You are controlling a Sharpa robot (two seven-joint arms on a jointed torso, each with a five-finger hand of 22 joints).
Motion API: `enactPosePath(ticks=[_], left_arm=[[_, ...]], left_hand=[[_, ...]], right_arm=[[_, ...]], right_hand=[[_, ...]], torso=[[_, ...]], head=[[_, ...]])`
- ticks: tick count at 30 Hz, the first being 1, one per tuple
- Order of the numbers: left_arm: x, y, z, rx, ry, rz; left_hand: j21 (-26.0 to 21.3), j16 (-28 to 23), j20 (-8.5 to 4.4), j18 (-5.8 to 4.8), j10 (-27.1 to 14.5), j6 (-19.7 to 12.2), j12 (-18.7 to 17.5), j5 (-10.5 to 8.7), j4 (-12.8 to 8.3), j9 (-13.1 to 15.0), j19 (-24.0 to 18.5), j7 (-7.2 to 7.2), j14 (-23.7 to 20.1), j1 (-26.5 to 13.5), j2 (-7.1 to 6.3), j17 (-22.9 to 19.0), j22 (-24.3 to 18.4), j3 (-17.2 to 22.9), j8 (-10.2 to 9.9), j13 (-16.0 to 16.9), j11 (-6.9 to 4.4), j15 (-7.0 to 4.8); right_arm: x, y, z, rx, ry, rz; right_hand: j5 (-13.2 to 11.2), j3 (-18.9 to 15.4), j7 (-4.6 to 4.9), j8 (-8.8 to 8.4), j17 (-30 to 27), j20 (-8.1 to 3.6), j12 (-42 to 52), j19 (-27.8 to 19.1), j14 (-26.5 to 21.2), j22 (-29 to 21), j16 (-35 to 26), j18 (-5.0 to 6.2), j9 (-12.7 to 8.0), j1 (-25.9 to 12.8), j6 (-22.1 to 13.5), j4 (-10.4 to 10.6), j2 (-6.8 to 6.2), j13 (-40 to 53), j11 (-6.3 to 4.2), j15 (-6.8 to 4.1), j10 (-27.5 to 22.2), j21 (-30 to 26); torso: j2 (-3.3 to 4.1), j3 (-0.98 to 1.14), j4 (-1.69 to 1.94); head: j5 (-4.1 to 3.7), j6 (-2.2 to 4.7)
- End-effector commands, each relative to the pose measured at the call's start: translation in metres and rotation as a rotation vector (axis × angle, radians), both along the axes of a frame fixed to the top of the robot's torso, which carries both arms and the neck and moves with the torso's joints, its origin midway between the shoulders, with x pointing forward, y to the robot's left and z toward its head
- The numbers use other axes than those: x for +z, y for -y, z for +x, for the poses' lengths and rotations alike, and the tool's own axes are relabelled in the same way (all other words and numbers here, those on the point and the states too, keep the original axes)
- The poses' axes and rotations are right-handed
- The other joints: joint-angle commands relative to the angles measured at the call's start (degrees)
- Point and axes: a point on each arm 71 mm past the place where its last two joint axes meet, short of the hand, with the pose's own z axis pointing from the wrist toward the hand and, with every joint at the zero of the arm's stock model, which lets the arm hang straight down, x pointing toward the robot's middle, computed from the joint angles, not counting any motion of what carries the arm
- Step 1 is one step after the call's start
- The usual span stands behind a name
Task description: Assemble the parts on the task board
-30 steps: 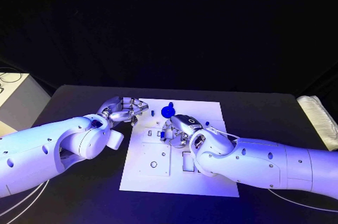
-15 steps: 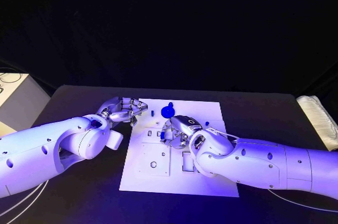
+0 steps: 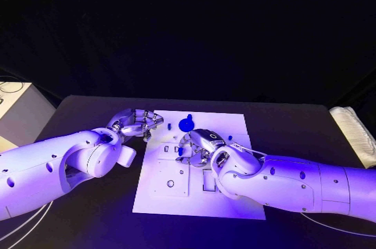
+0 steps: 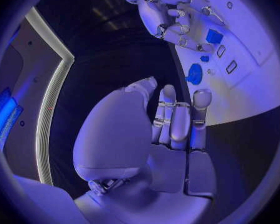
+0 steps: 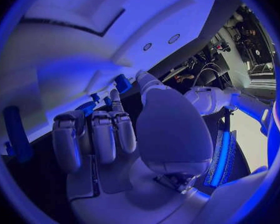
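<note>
Over the last second the right hand [image 3: 198,145] has stayed at about the same height over the middle of the flat white task board [image 3: 227,205], its fingers curled together over a small blue part [image 3: 181,149], so an insertion looks under way, though whether it pinches that part I cannot tell. The left hand [image 3: 138,122] stays at the board's upper-left edge, smooth metallic fingers pressed together, holding nothing. A round blue part [image 3: 186,124] sits near the board's top.

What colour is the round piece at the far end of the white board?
Blue. The round blue part on the white task board shows best in the head view.
</note>
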Motion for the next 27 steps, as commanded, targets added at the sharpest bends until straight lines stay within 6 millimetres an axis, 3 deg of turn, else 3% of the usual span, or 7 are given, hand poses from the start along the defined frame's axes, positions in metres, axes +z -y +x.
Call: enactPosePath(ticks=[1,4,5,8,17,22,27], left_arm=[[-0.001,0.002,0.000,-0.022,-0.006,0.046],[-0.006,0.002,0.000,-0.056,-0.048,0.119],[-0.008,0.002,-0.001,-0.076,-0.065,0.146],[-0.014,0.004,-0.002,-0.140,-0.111,0.235],[-0.019,0.012,0.003,-0.272,-0.172,0.518],[-0.009,0.021,0.012,-0.331,-0.176,0.682],[0.004,0.036,0.023,-0.386,-0.150,0.821]], left_hand=[[1.35,1.15,0.00,-1.01,-0.28,-0.41,1.01,-0.17,0.15,-0.12,2.08,-0.10,1.75,-1.04,-0.12,2.19,2.29,0.06,0.33,0.38,0.04,-0.03],[3.57,2.56,0.00,-1.76,0.46,-0.34,2.97,-0.14,0.62,-0.28,5.50,-0.01,4.29,-4.25,0.48,5.52,6.08,-0.76,0.63,0.99,0.16,0.03],[4.19,2.97,0.03,-1.94,1.47,1.35,4.45,-0.06,0.66,0.28,6.45,-0.35,5.13,-9.08,1.60,6.57,7.03,-1.99,1.99,1.82,0.22,0.09],[4.56,3.17,-0.27,-2.01,2.98,1.20,7.29,0.39,0.73,1.39,6.94,-0.69,5.74,-13.44,2.95,7.22,7.41,-2.66,3.51,4.76,-0.27,-0.33],[5.81,3.64,-1.41,-2.52,5.52,1.42,10.63,0.41,0.73,7.25,9.26,-2.35,7.14,-16.09,3.16,9.07,9.78,-3.58,9.62,8.47,-1.78,-1.65],[5.81,3.51,-1.76,-2.54,5.48,0.55,10.65,0.35,0.84,9.94,9.36,-2.61,7.12,-18.52,3.36,8.92,9.73,-4.46,11.52,8.25,-1.99,-1.92],[5.78,3.33,-1.85,-2.57,5.11,-0.05,10.45,0.27,0.85,11.39,9.43,-2.69,6.91,-21.04,3.59,8.56,9.74,-5.86,12.32,7.84,-2.03,-1.97]], right_arm=[[0.006,0.001,-0.003,0.014,0.049,0.042],[0.016,0.006,-0.005,0.037,0.070,0.082],[0.020,0.009,-0.005,0.047,0.076,0.096],[0.030,0.016,-0.004,0.075,0.089,0.139],[0.057,0.048,-0.001,0.074,0.055,0.287],[0.071,0.074,0.005,-0.043,0.023,0.408],[0.083,0.100,0.014,-0.164,-0.003,0.492]], right_hand=[[0.19,-0.43,0.13,-0.32,15.09,0.34,-0.18,5.89,5.98,15.07,0.25,-0.83,-0.07,-0.10,-0.44,0.01,0.04,13.75,0.34,0.30,4.57,0.12],[0.25,-1.36,0.28,-0.60,15.09,0.42,-0.31,5.89,5.98,15.07,0.25,-0.83,-0.20,0.43,-0.89,-0.01,0.19,13.64,0.47,0.39,4.45,0.12],[0.30,-1.59,0.36,-0.73,15.09,0.49,-0.55,5.89,5.98,15.07,0.25,-0.83,-0.25,1.19,-1.09,-0.10,0.49,13.45,0.57,0.48,4.23,0.12],[0.31,-1.66,0.49,-0.87,15.09,0.58,-0.84,5.89,5.98,15.07,0.25,-0.83,-0.30,2.32,-1.32,-0.24,0.78,13.22,0.66,0.57,3.96,0.12],[0.28,-1.69,0.57,-0.85,15.09,0.70,-2.16,5.89,5.98,15.07,0.25,-0.83,-0.28,3.47,-1.35,-0.17,1.26,12.18,0.76,0.66,2.74,0.12],[0.16,-2.35,0.51,-0.61,14.74,0.69,-2.84,5.89,5.88,15.07,0.10,-0.83,-0.18,1.77,-1.17,0.14,2.52,11.63,0.71,0.61,2.10,0.12],[0.10,-3.36,0.49,-0.54,14.62,0.66,-3.06,5.89,5.85,15.07,0.05,-0.83,-0.15,1.13,-1.21,0.08,2.64,11.44,0.68,0.58,1.91,0.12]], torso=[[-0.14,0.04,-0.09],[-0.23,0.02,-0.28],[-0.24,-0.01,-0.31],[-0.52,0.04,-0.47],[-1.39,0.31,-0.73],[-1.85,0.44,-0.83],[-2.25,0.61,-1.09]], head=[[0.07,0.03],[0.12,0.14],[0.10,0.22],[0.17,0.16],[0.65,-0.28],[1.12,-0.51],[1.37,-0.85]])
